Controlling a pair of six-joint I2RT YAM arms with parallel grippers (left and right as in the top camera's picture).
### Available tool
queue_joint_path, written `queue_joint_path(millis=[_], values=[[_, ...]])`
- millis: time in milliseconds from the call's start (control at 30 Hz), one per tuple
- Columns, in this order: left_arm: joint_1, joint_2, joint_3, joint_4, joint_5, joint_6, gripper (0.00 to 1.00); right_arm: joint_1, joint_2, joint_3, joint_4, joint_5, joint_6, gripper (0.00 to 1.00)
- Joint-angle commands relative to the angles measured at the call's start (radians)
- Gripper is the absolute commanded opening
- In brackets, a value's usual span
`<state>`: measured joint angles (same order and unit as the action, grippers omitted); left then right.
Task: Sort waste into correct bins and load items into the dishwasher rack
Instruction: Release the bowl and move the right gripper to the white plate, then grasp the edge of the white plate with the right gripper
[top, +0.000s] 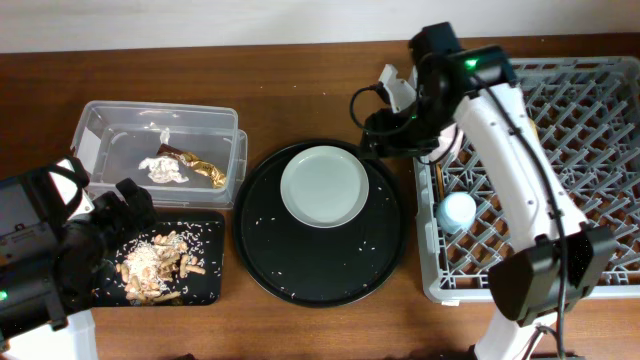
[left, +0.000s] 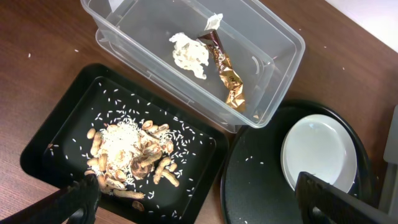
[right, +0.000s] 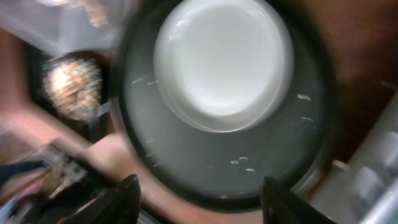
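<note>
Crumpled white tissue (left: 189, 55) and shiny gold-brown wrapper (left: 225, 73) are binned in clear plastic tub (left: 273, 28), far left. Pale round plate (top: 324, 186) is not yet racked, centre. Left gripper: jaws spread wide, empty; right gripper: jaws half open, empty.

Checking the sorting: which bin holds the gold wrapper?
The clear plastic tub, where the wrapper lies beside the white tissue; the black rectangular tray holds only food scraps.
</note>
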<state>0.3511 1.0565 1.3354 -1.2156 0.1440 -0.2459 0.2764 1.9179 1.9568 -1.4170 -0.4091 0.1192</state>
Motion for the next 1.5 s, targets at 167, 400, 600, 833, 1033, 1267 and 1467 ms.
queue_joint_path(millis=[167, 400, 600, 833, 1033, 1267, 1467], values=[[0.007, -0.002, 0.008, 0.001, -0.011, 0.004, 0.99, 0.156, 0.007, -0.173, 0.208, 0.338, 0.226, 0.40], [0.007, -0.002, 0.008, 0.001, -0.011, 0.004, 0.99, 0.169, 0.008, -0.365, 0.415, 0.377, 0.260, 0.39], [0.007, -0.002, 0.008, 0.001, -0.011, 0.005, 0.99, 0.169, 0.008, -0.550, 0.645, 0.455, 0.260, 0.39], [0.007, -0.002, 0.008, 0.001, -0.011, 0.005, 0.99, 0.169, 0.008, -0.686, 0.827, 0.492, 0.260, 0.39], [0.007, -0.002, 0.008, 0.001, -0.011, 0.005, 0.99, 0.169, 0.008, -0.726, 0.892, 0.493, 0.260, 0.29], [0.007, -0.002, 0.008, 0.001, -0.011, 0.005, 0.99, 0.169, 0.033, -0.727, 0.899, 0.492, 0.260, 0.25], [0.007, -0.002, 0.008, 0.001, -0.011, 0.004, 0.99, 0.169, 0.069, -0.727, 0.916, 0.492, 0.260, 0.20]])
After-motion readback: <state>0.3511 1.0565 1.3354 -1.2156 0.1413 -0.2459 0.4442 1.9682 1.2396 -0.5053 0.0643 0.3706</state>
